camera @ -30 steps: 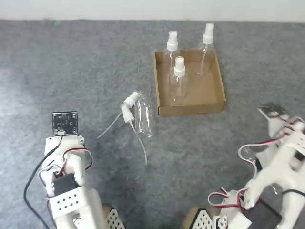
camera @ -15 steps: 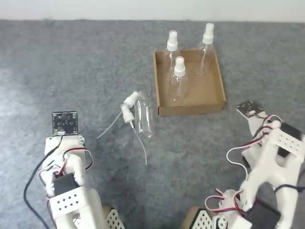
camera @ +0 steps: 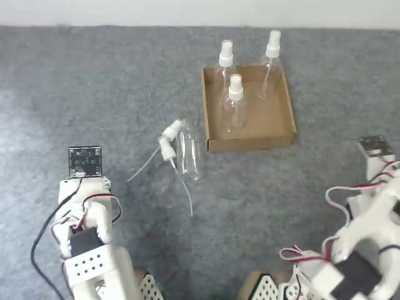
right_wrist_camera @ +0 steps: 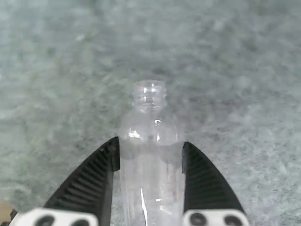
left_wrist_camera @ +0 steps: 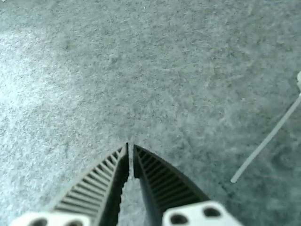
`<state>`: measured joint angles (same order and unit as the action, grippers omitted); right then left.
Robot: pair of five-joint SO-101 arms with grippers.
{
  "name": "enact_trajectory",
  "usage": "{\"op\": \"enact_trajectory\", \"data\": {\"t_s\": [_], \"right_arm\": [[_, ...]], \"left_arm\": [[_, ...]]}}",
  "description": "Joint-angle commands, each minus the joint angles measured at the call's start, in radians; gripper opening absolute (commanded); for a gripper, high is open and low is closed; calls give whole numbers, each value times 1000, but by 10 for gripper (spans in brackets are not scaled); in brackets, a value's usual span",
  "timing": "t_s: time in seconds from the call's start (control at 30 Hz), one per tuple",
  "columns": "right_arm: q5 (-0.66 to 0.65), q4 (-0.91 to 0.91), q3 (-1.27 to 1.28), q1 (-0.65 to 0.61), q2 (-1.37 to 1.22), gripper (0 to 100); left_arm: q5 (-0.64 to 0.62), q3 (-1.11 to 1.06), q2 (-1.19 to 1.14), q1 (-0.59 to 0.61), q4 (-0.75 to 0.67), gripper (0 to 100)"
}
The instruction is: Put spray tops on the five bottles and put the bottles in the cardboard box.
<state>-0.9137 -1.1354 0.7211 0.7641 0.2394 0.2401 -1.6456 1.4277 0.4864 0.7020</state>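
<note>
A clear bottle [right_wrist_camera: 149, 136] without a top lies between the fingers of my right gripper [right_wrist_camera: 150, 143], which is shut on it just above the grey carpet; its open neck points away from the wrist. In the high view the right arm [camera: 369, 219] is at the near right. Another clear bottle [camera: 189, 153] lies on its side left of the cardboard box [camera: 284, 128], with two white spray tops [camera: 169, 140] and their thin tubes beside it. Three bottles with spray tops [camera: 235, 87] stand in the box. My left gripper [left_wrist_camera: 130, 148] is shut and empty at the near left.
Grey carpet covers the whole table. The left arm [camera: 87, 212] stands at the near left corner. A thin white dip tube [left_wrist_camera: 265, 143] lies on the carpet off to the side of the left gripper. Open carpet stretches between the two arms and in front of the box.
The right arm swung left toward the box, then back to the right and slightly nearer. The left arm, the lying bottle and the box have not moved.
</note>
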Motion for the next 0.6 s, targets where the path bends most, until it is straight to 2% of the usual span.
{"op": "enact_trajectory", "data": {"t_s": [0.0, 0.1, 0.17, 0.43, 0.57], "right_arm": [[32, -64, -198, 35, -188, 59], [35, -119, -301, 35, -268, 59], [35, -117, -319, 47, -291, 59], [26, -5, -285, 71, -343, 65], [26, -5, -284, 71, -355, 134]], "left_arm": [[9, 12, 6, -6, -23, 12], [94, 42, 3, -63, 37, 12], [130, 87, 3, -115, 124, 12], [127, 510, -46, -252, 496, 13], [43, 702, -290, -328, 532, 13]]}}
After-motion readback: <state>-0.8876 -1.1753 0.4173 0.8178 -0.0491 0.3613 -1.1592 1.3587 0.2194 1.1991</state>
